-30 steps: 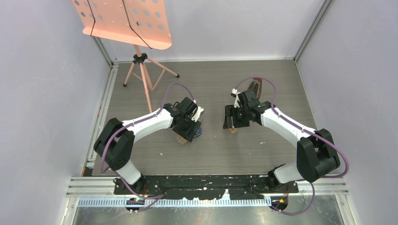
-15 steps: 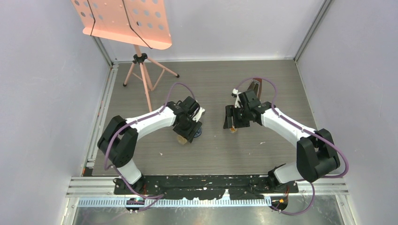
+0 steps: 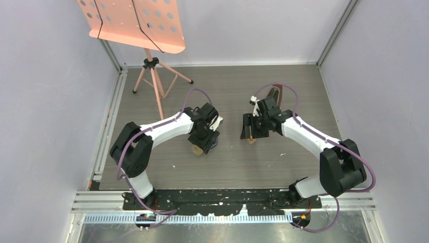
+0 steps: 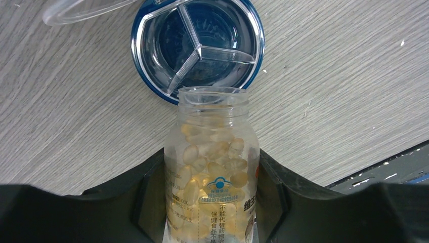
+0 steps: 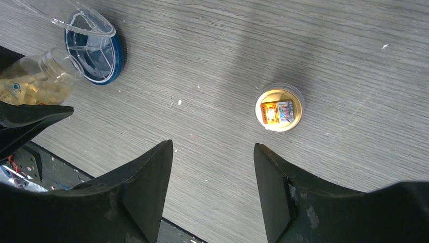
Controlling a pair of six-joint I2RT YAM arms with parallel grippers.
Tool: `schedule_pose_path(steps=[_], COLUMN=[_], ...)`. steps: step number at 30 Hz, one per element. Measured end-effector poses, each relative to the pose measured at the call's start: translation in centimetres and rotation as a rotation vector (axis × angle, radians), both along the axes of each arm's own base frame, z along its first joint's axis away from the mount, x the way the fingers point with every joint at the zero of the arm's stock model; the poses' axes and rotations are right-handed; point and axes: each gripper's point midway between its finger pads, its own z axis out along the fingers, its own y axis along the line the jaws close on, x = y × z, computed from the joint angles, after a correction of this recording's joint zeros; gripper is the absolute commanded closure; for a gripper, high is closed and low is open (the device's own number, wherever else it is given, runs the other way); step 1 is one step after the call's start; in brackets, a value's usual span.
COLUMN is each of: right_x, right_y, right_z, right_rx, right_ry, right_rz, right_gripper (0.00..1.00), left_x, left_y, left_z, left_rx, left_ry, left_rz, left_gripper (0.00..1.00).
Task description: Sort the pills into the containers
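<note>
Left hand (image 4: 211, 192): half open, with both black fingers (image 4: 146, 192) clamped on the sides of the clear plastic pill bottle (image 4: 212, 147).
Clear plastic pill bottle: uncapped and tipped over. Its open mouth points at the near rim of the round dark-blue three-compartment dish (image 4: 135, 55). Whether mouth and rim touch cannot be told.
Pills: small yellowish-tan capsules (image 4: 202, 167) packed inside the bottle, filling it up to the neck.
Round dark-blue dish: flat on the grey wood-grain bench (image 3: 283, 91), directly ahead of the bottle. Its clear hinged lid (image 4: 76, 12) is swung open on the far-left side.
Right hand (image 5: 212, 147): about half open and holding nothing, it hangs above the bench well to the right of the dish.
Bottle cap: a round white-rimmed cap with an orange label (image 5: 279, 112), lying alone on the bench just beyond the right hand's fingertips.
Stray fleck: a white speck (image 5: 179, 102) on the bench between dish and cap.
Pink perforated music stand (image 3: 136, 23): at the far-left corner, well apart from everything else.
Change, left arm: its elbow and upper link have swung to the right over the last second, while its hand has shifted only slightly at the dish.
Change, other: right arm, cap, dish and bottle position are the same as a second ago.
</note>
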Motion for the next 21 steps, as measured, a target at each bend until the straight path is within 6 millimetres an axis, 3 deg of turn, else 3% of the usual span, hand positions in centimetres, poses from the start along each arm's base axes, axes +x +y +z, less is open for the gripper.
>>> schedule_pose_path(steps=[21], right_x=[-0.13], right_y=[0.12], right_z=[-0.1], right_rx=[0.01], right_ry=[0.005], right_rz=[0.004], right_gripper=[0.34], left_x=[-0.06], left_y=[0.48], left_z=[-0.19], left_rx=[0.056], left_ry=[0.032], left_rz=[0.007], left_gripper=[1.0])
